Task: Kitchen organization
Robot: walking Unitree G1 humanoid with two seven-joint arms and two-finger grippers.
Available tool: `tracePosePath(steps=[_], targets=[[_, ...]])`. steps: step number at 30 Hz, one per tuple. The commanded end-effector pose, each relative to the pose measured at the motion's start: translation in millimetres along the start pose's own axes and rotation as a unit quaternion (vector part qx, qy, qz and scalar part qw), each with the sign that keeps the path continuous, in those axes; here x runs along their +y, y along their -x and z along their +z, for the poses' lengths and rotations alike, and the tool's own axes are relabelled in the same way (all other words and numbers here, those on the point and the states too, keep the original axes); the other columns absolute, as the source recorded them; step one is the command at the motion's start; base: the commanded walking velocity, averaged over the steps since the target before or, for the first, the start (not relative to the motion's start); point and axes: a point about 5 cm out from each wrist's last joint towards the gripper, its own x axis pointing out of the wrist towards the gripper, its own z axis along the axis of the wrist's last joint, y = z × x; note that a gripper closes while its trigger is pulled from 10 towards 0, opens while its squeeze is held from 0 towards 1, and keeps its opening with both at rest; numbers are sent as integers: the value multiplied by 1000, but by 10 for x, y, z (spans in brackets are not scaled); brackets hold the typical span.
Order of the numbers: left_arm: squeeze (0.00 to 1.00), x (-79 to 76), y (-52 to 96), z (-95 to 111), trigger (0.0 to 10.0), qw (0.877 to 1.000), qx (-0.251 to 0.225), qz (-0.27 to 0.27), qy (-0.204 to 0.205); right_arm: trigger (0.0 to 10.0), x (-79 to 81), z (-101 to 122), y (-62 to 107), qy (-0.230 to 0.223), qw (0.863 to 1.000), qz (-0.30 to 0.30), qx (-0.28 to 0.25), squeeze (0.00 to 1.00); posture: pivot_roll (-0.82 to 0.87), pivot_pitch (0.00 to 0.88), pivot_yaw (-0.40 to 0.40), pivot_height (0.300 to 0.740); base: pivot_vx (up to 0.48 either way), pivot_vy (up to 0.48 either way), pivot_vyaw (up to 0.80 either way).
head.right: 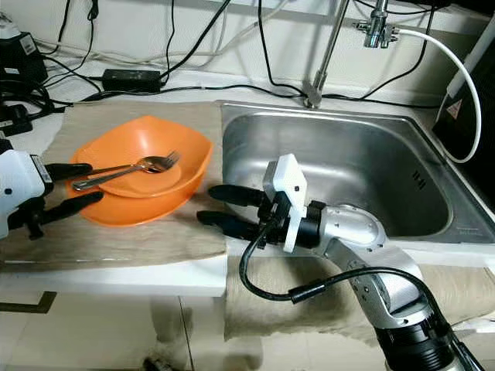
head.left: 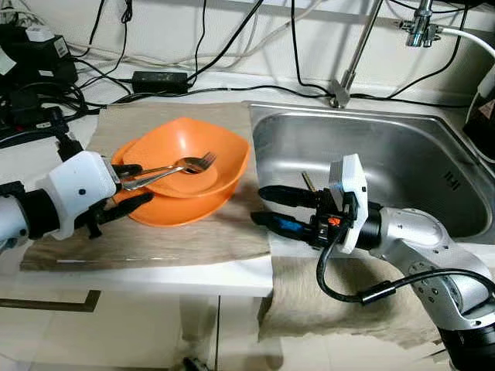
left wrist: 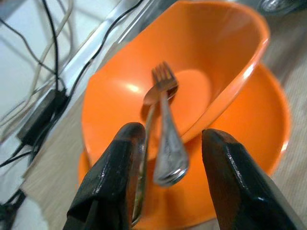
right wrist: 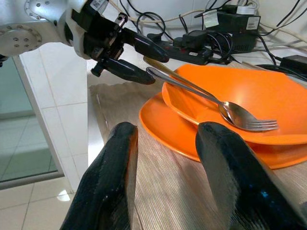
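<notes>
Between left tool (head.left: 133, 188) fingers, blurred fork (left wrist: 165, 124) and spoon handles.

1. The plate (head.left: 178, 210) is mostly covered by the orange bowl (head.left: 189, 158).
2. The fork (left wrist: 165, 129) and spoon (left wrist: 144, 158) handles blur between the left hand's (left wrist: 168, 158) fingers; contact is unclear.
3. The faucet (head.left: 360, 46) is cut off at the top edge.

A home kitchen — steel sink (head.left: 402, 154) with tap (head.left: 357, 48), white counter (head.left: 155, 278), orange bowl (head.left: 186, 158) on a mat (head.left: 224, 232).
</notes>
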Motion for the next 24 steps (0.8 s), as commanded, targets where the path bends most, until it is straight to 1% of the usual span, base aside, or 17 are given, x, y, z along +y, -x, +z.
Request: tracePosePath(steps=[1,7,9,13,17,19,24], targets=[[0,29,-24,15,10000,1000,1,8,-22,10000,2,14,7,10,1000,7,4,0,8,0,-54,740,0,0,0],[0,26,-29,-8,10000,1000,4,5,-28,10000,4,14,3,10,1000,7,4,0,10,0,-55,740,0,0,0],[0,14,-36,-23,10000,1000,2,0,-26,10000,5,11,2,10,1000,7,4,0,10,0,-55,740,0,0,0],[0,-30,-52,-35,10000,999,1,-13,-38,10000,8,10,-1,10,1000,7,4,0,10,0,-53,740,0,0,0],[0,-14,-67,-51,10000,999,5,-8,-39,10000,8,8,-2,10,1000,6,4,0,10,0,-52,740,0,0,0],[0,3,-80,-85,10000,998,15,-3,-53,10000,9,7,-3,9,1000,6,4,0,11,0,-53,740,0,0,0],[0,14,-84,-102,10000,998,20,1,-61,10000,4,6,-6,9,1000,5,3,0,14,0,-54,740,0,0,0]])
